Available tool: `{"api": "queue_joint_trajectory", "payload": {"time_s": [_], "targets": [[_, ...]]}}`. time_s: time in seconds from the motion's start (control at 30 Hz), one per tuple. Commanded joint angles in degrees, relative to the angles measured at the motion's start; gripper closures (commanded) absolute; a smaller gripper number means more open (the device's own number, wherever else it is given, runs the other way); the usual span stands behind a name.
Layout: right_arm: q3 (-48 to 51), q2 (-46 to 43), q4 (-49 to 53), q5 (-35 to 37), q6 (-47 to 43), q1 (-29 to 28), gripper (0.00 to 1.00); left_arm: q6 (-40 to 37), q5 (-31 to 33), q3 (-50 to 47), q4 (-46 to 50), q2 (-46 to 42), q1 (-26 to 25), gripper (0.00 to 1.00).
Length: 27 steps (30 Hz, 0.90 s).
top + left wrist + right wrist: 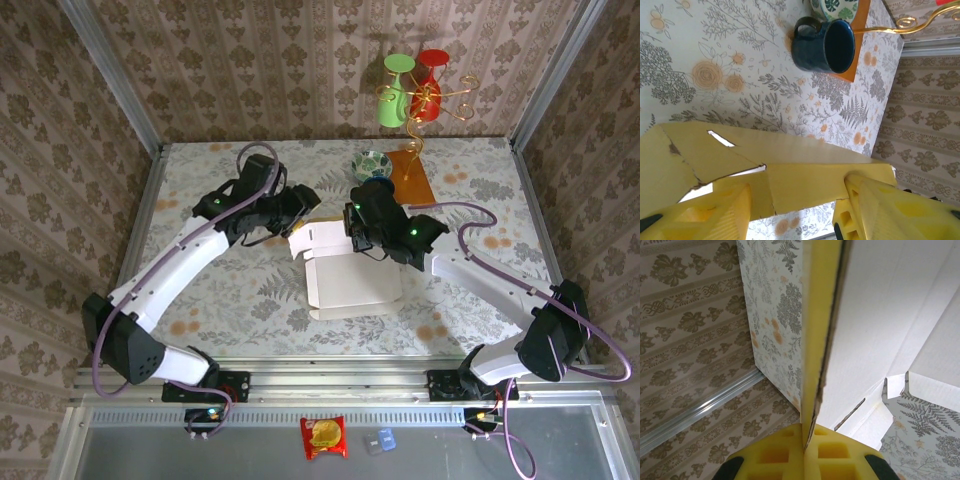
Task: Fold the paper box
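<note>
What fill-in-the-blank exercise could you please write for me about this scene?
The paper box is yellow outside and ___ inside.
The right end effector is ___ on one of its panels.
The mug is dark ___.
Missing words: white, shut, blue.

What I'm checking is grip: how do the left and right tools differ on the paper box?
The right tool is shut; the left tool has its fingers apart. The right tool pinches a wall of the paper box edge-on; the left tool has a yellow slotted flap across it. Both are at the box's far end.
</note>
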<state>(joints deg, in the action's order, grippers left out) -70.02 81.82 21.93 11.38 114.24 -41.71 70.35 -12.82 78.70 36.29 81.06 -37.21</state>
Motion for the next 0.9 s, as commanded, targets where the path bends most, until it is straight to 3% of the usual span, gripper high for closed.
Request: {"api": "queue_joint_trajectory", "payload": {"time_s": [0.0, 0.3, 0.47, 0.57, 0.87], "targets": [[0.56, 0.63, -1.28, 0.05, 0.65, 0.27, 1.0, 1.49, -0.98, -1.06, -1.3, 0.77, -0.66, 0.42], [2.17, 0.76, -3.47, -0.83, -0.32, 0.49, 1.0, 1.56, -0.6, -1.53, -2.5, 1.1, -0.54, 0.48], [8.71, -0.25, -13.5, -2.22, -7.09, 1.75, 1.0, -2.82, 0.68, -1.28, 1.18, -2.42, 2.5, 0.35], [12.95, 0.2, -21.33, -4.74, -11.04, 3.4, 1.0, -4.89, 0.01, -4.0, 2.92, -5.53, 5.75, 0.33], [16.94, 6.56, -36.39, -14.43, -16.33, 5.92, 1.0, -22.62, 3.74, -14.01, 1.23, -12.77, 13.8, 0.42]]}}
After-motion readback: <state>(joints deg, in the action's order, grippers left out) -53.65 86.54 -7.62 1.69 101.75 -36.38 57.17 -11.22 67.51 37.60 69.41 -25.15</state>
